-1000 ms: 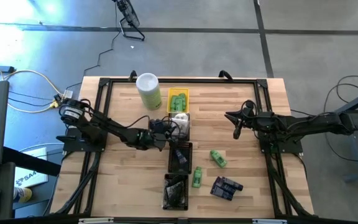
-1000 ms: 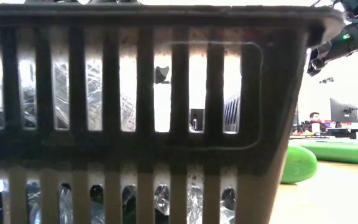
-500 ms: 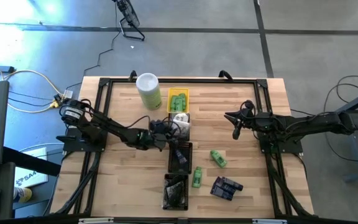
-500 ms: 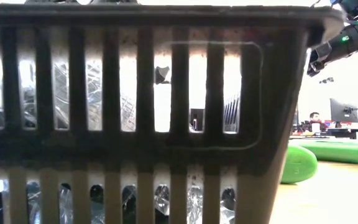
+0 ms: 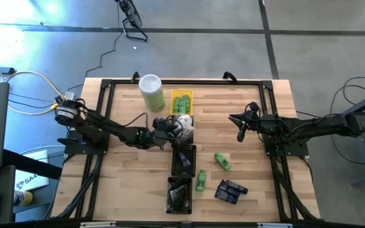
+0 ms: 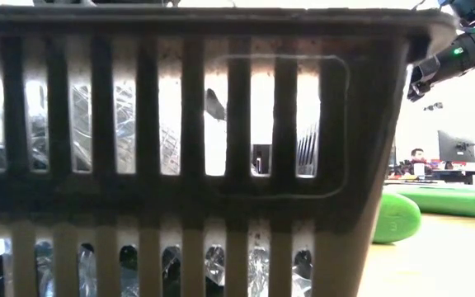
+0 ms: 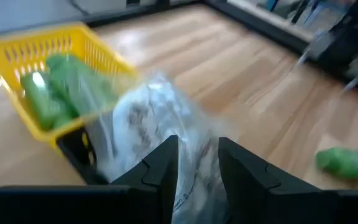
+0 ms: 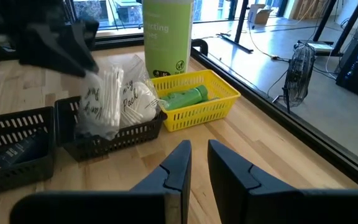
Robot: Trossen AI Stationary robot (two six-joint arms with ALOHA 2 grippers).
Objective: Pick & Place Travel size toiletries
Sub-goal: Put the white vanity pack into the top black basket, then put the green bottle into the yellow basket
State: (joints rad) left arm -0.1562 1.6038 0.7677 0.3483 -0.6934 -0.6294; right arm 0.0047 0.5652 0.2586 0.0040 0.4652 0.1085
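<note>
**Ann:** While the left gripper (image 5: 170, 128) hangs over the middle of the table (image 5: 125, 183), look at its fingers (image 7: 163, 165): slightly spread, a clear gap between them.

**Bo:** And right past that gap is a white clear-wrapped piece (image 7: 151, 124), crinkled up in the black tray (image 8: 114, 140) just beside the yellow tray (image 5: 173, 95). I can't tell whether the fingertips touch the wrap.

**Ann:** From the right wrist view you get that black tray heaped with clear-wrapped pieces, sticking up above its rim.

**Bo:** Yellow tray next door holds green bottles (image 8: 182, 98), lying on their sides. Behind it stands the tall pale-green canister (image 5: 152, 92), white lid up.

**Ann:** What about the right gripper (image 5: 241, 132)?

**Bo:** Out on its own side of the table, well apart from the trays, pinching nothing. Just a narrow slit between its fingers (image 8: 178, 163).

**Ann:** Loose items on the boards?

**Bo:** Two more green bottles, one (image 5: 222, 161) between the right arm and the row of trays, one (image 5: 201, 180) closer to the near edge. Dark flat packets (image 5: 231, 190) lie near them.

**Ann:** And two further black trays (image 5: 184, 160) line up toward the near edge, dark items inside; the nearest one's slatted wall (image 6: 180, 206) fills the low view.
</note>
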